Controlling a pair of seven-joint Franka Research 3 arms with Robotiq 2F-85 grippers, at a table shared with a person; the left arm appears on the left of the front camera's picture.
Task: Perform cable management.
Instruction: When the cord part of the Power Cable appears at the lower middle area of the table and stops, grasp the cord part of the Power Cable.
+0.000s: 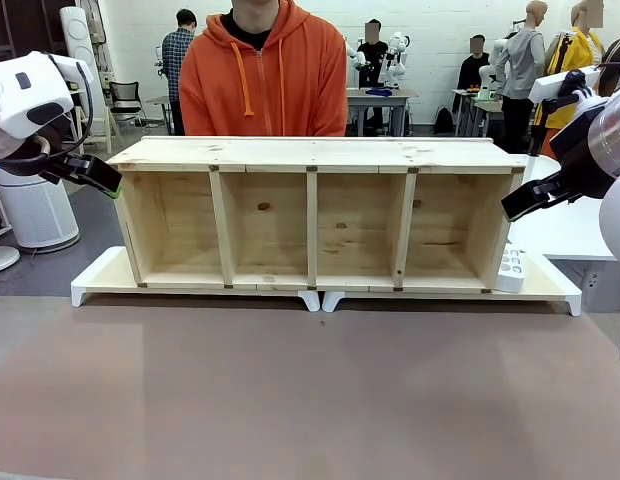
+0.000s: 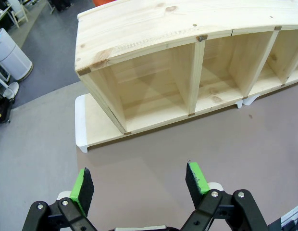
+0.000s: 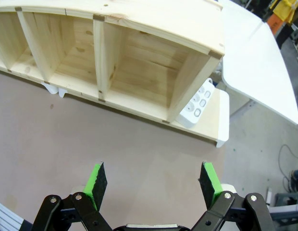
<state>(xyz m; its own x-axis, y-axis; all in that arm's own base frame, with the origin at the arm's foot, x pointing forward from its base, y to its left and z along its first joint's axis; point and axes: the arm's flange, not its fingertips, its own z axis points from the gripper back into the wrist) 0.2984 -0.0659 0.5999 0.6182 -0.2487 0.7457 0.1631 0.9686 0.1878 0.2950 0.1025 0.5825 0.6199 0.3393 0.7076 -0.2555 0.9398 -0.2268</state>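
One wooden shelf unit [image 1: 310,155] with four open compartments and three upright dividers. Two white base boards: left base board [image 1: 100,277], right base board [image 1: 550,287]. One white power strip [image 1: 510,268]. Two grippers: left gripper [image 2: 139,180], right gripper [image 3: 152,179]. One person in an orange hoodie [image 1: 262,75] at the table.

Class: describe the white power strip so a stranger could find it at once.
A long wooden shelf unit with four open compartments spans the table. Outside its end wall on the robot's right, the power strip rests on the low platform. It alone is a white block dotted with sockets.
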